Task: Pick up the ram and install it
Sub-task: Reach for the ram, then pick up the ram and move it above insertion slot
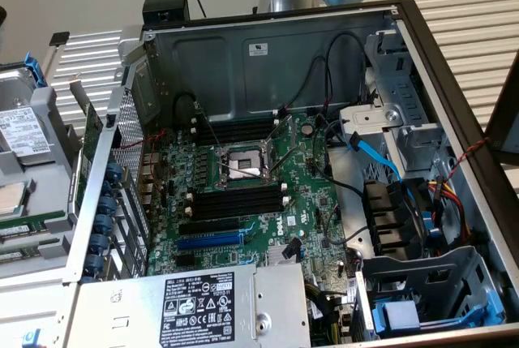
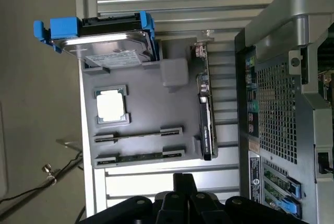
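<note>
Jaws of the black gripper (image 2: 183,183) are pressed together with nothing between them. Ahead of them a grey moulded plastic tray (image 2: 156,101) rests on a slatted pale metal tabletop (image 2: 135,182). Two long, thin, dark green circuit-board sticks stand on edge in the tray's clips. The nearer ram stick (image 2: 140,156) is the tray item closest to the jaws, apart from them, with a strip of bare slats between. The farther ram stick (image 2: 138,134) lies parallel, just beyond the first.

Beyond both sticks a square silver processor chip (image 2: 111,104) sits in a shallow recess. At the tray's far end lies a silver hard drive in a blue plastic carrier (image 2: 104,46). A dark expansion card (image 2: 205,119) stands on edge along the tray's long side.

Off to that same side of the jaws stands an open grey metal computer case (image 2: 308,31). Its perforated rear wall (image 2: 271,109) runs near the card's edge of the tray, with a narrow gap of tabletop between them. Inside the case a green motherboard (image 1: 312,210) carries long black plastic slots (image 1: 239,202), a blue slot (image 1: 209,241) and a square processor socket (image 1: 242,163). A silver power supply with a black label (image 1: 199,309) lies along one wall, beside the blue slot.
</note>
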